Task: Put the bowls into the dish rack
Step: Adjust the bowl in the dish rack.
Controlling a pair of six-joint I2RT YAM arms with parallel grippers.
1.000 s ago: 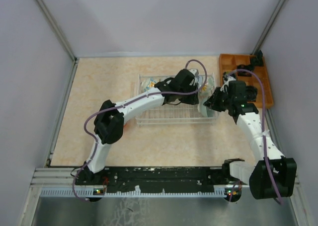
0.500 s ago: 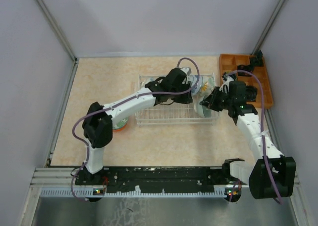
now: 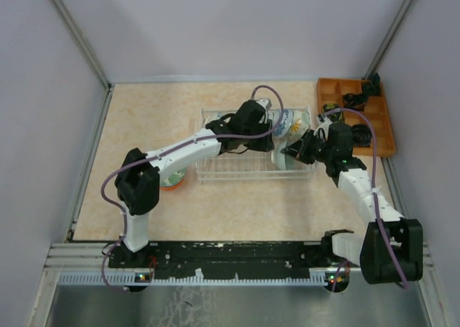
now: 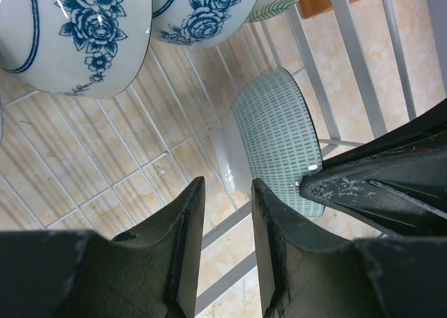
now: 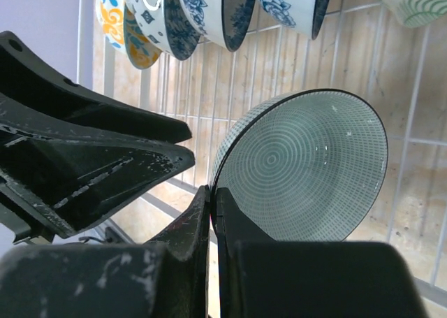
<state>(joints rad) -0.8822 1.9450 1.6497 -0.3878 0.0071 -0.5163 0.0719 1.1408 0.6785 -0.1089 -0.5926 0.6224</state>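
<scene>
nearest the arm bases, one orange-sided bowl (image 3: 172, 180) sits on the table (image 3: 144, 126) outside the dish rack (image 3: 215, 176), partly hidden under the left arm; it is not yet loaded. at the rack's near right corner, the right gripper (image 5: 211, 192) pinches the rim of the green-patterned bowl (image 5: 307, 171), which stands on edge over the wire floor; whether it already rests on the wires cannot be told. the left gripper (image 4: 225, 185) hangs just beside that bowl, jaws partly spread with nothing between them. along the far side, a row of blue-patterned bowls (image 5: 202, 10) leans on edge. beyond the rack's right end lies the orange tray (image 3: 384, 126).

risks, as judged: a thin rim pinch lets the bowl pivot or slip; released unsupported, it may roll or fall flat; the two grippers, so close, may collide; a nudge may topple the far row.
</scene>
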